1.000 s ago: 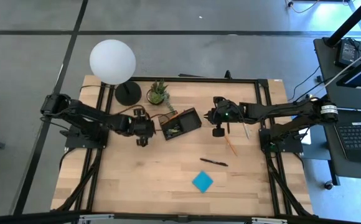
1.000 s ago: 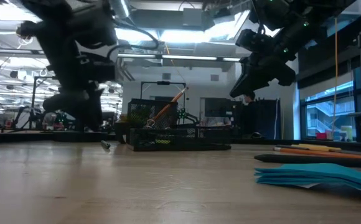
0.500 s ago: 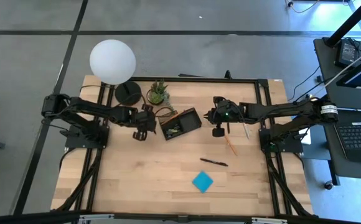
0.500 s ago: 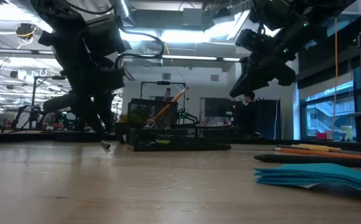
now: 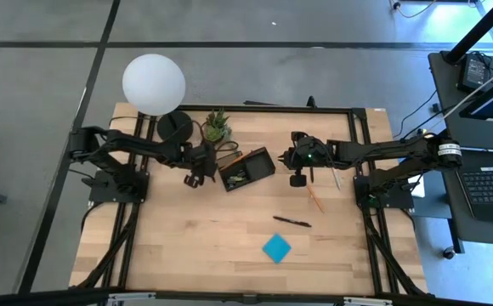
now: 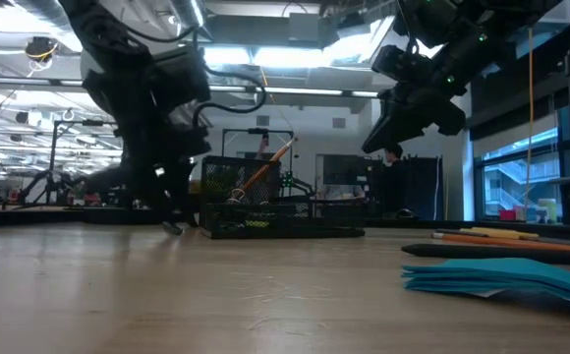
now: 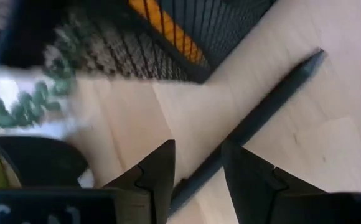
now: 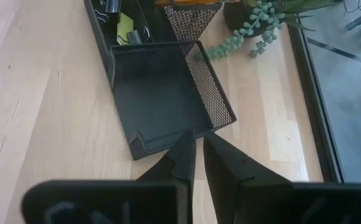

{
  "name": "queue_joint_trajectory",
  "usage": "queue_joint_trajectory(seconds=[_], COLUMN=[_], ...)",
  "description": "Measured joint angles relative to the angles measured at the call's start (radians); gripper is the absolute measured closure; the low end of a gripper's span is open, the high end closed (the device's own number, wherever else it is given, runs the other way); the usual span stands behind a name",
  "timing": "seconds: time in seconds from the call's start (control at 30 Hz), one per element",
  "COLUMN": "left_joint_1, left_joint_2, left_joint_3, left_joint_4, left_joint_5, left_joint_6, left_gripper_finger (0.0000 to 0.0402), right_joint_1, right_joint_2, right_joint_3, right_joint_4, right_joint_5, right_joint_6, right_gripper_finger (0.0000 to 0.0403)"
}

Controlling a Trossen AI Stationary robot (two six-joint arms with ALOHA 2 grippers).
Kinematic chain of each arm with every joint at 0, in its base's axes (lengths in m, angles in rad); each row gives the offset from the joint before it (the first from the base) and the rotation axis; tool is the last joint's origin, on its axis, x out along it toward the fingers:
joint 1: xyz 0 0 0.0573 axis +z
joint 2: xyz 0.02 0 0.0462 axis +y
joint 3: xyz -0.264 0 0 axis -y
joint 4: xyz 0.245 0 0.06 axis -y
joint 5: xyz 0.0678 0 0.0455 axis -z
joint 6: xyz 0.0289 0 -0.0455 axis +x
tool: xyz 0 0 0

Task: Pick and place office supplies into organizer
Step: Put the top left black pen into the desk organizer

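Note:
The black mesh organizer (image 5: 246,167) stands at the table's far middle, with an orange pencil (image 6: 265,167) leaning in it and small items in its compartments. My left gripper (image 5: 197,176) is low beside the organizer's left end. It is open, with one finger on either side of a black pen (image 7: 261,109) that lies flat on the table. My right gripper (image 5: 297,178) hangs shut and empty above the table, right of the organizer (image 8: 162,93). A second black pen (image 5: 291,222), a blue sticky-note pad (image 5: 276,247) and an orange pencil (image 5: 314,198) lie on the near right part of the table.
A small potted plant (image 5: 216,127) and a round black lamp base (image 5: 175,127) with a white globe (image 5: 153,82) stand just behind my left gripper. Another thin item (image 5: 336,177) lies under my right arm. Bare wood lies near and left.
My left gripper has moved toward the table's far edge and toward the organizer's left end, coming down close to the table over the black pen. My right gripper has kept still.

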Motion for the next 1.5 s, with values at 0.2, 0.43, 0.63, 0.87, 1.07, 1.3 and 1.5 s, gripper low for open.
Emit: queue_joint_trajectory(seconds=[0.2,0.43,0.63,0.87,1.07,1.3,1.5], left_joint_1=[0.001,0.001,0.001,0.009,0.003,-0.053,-0.138], left_joint_2=[0.035,0.035,0.037,0.035,0.034,0.034,0.031], left_joint_3=[0.001,-0.004,-0.004,-0.002,-0.002,-0.002,0.000], left_joint_4=[0.019,-0.008,-0.020,-0.073,-0.100,-0.122,-0.174], left_joint_5=[0.004,0.056,0.061,0.113,0.126,0.093,0.087], left_joint_6=[0.005,-0.042,-0.115,-0.319,-0.385,-0.456,-0.620], left_gripper_finger=[0.0270,0.0270,0.0270,0.0289,0.0326,0.0371,0.0374], right_joint_1=[0.000,0.000,0.000,0.000,0.000,0.000,0.000], right_joint_2=[0.000,0.000,0.001,0.001,0.001,0.001,0.001], right_joint_3=[0.000,0.000,0.000,0.001,0.001,0.001,0.001], right_joint_4=[0.001,0.004,0.015,0.016,0.015,0.015,0.014], right_joint_5=[0.000,0.000,0.000,0.000,0.000,0.000,0.000], right_joint_6=[-0.004,-0.004,-0.004,-0.004,-0.004,-0.004,-0.003], right_gripper_finger=[0.0366,0.0365,0.0365,0.0366,0.0366,0.0366,0.0366])
